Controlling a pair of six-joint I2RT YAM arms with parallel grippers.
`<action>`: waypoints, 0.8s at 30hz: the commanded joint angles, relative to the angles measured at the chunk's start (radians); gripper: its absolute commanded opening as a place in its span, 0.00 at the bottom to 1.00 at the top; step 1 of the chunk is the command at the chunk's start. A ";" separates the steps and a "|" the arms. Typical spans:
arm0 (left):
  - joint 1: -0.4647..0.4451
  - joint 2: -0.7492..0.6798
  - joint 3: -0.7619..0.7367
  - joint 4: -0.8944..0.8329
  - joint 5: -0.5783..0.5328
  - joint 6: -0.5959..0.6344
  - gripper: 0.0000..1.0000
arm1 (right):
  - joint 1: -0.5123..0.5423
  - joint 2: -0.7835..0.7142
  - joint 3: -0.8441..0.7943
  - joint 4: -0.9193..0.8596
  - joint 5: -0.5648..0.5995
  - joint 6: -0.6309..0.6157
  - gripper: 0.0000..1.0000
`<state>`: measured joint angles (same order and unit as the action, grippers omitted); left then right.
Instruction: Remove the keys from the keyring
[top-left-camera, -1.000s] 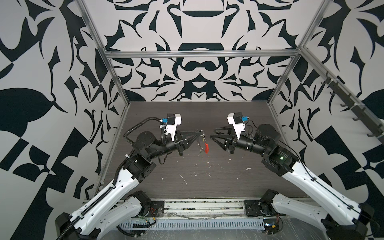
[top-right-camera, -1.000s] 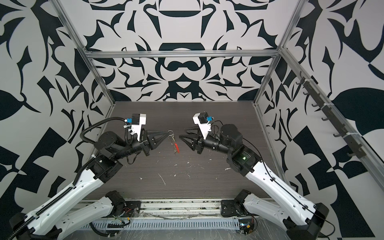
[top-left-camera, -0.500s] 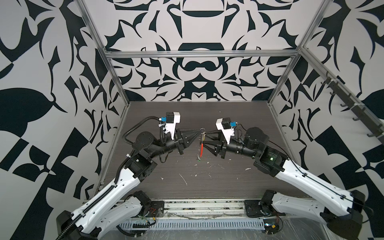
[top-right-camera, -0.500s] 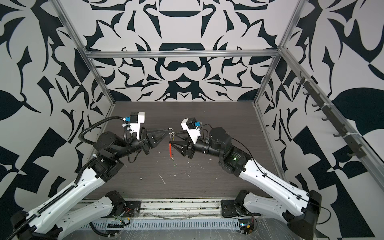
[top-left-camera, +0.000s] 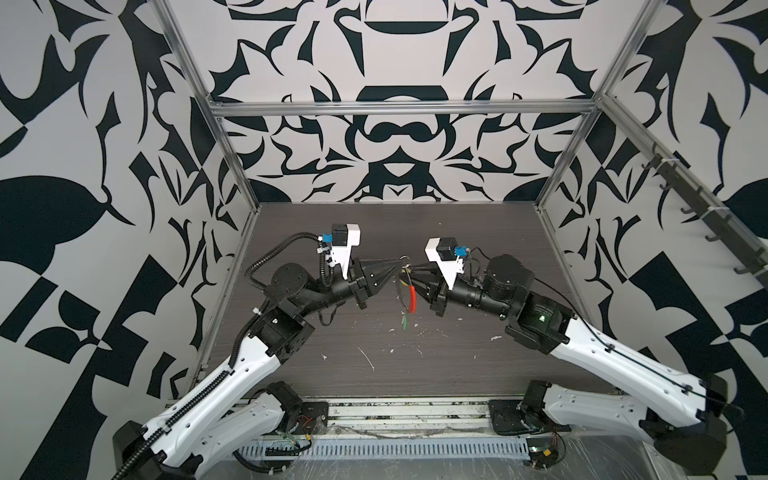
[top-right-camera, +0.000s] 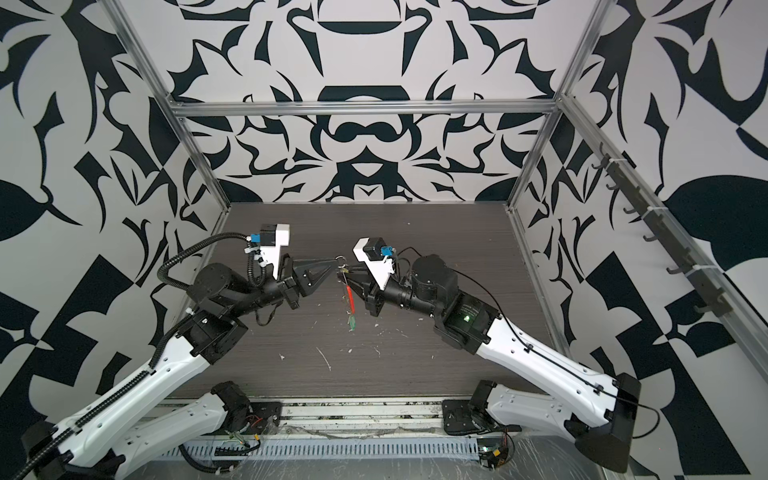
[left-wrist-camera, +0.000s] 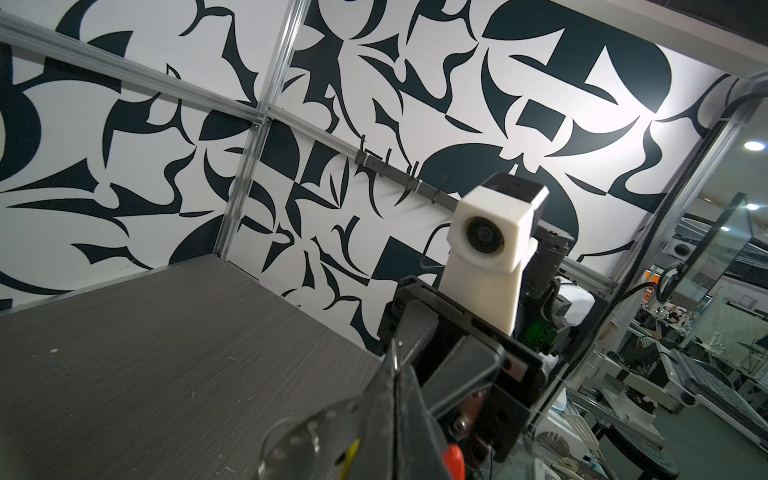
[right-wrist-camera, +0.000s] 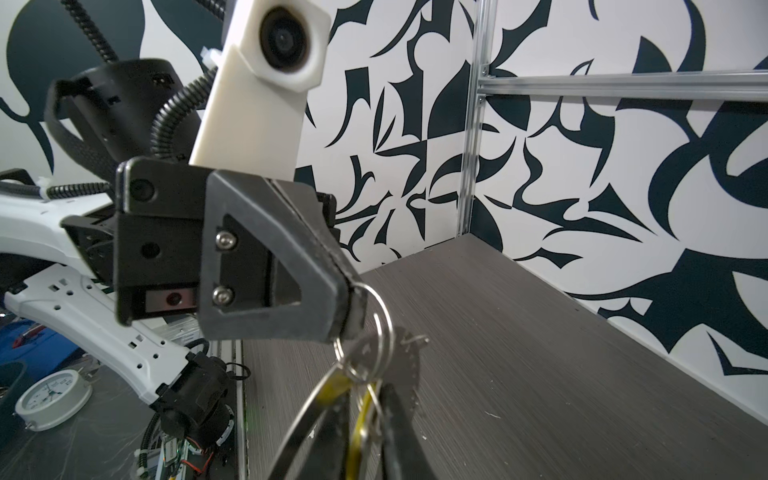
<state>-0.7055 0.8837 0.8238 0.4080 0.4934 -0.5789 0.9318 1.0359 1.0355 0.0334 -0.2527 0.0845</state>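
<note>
The keyring (top-left-camera: 411, 297) hangs above the table between both arms, its red arc facing the right arm. My left gripper (top-left-camera: 397, 266) is shut on its top end, where a small metal loop (right-wrist-camera: 380, 332) sits. In the left wrist view the grey holed band (left-wrist-camera: 332, 419) lies against that gripper's fingers (left-wrist-camera: 386, 399). My right gripper (right-wrist-camera: 365, 415) is closing on the yellow key (right-wrist-camera: 359, 419) just under the loop. The green key (top-left-camera: 404, 322) dangles free at the bottom, also in a top view (top-right-camera: 352, 323).
White scraps and flecks (top-left-camera: 368, 357) lie scattered on the dark table (top-left-camera: 478, 249) under and in front of the grippers. Patterned walls with metal posts (top-left-camera: 232, 166) close in three sides. A hook rail (top-left-camera: 698, 208) runs along the right wall.
My right gripper has moved left up to the hanging keyring and is closing its jaws on the yellow key. The left gripper has kept its grip and barely moved.
</note>
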 joint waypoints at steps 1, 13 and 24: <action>0.000 -0.020 -0.015 0.049 -0.015 -0.007 0.00 | 0.018 -0.004 0.050 -0.001 0.043 -0.043 0.07; 0.000 -0.034 -0.033 0.101 -0.069 -0.051 0.00 | 0.086 0.059 0.084 -0.074 0.059 -0.107 0.00; 0.000 -0.038 -0.008 0.031 0.000 0.003 0.00 | 0.093 0.037 0.074 -0.126 0.043 -0.092 0.14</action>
<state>-0.7013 0.8581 0.7906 0.4137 0.4561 -0.5980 1.0000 1.0954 1.0966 -0.0418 -0.1570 0.0044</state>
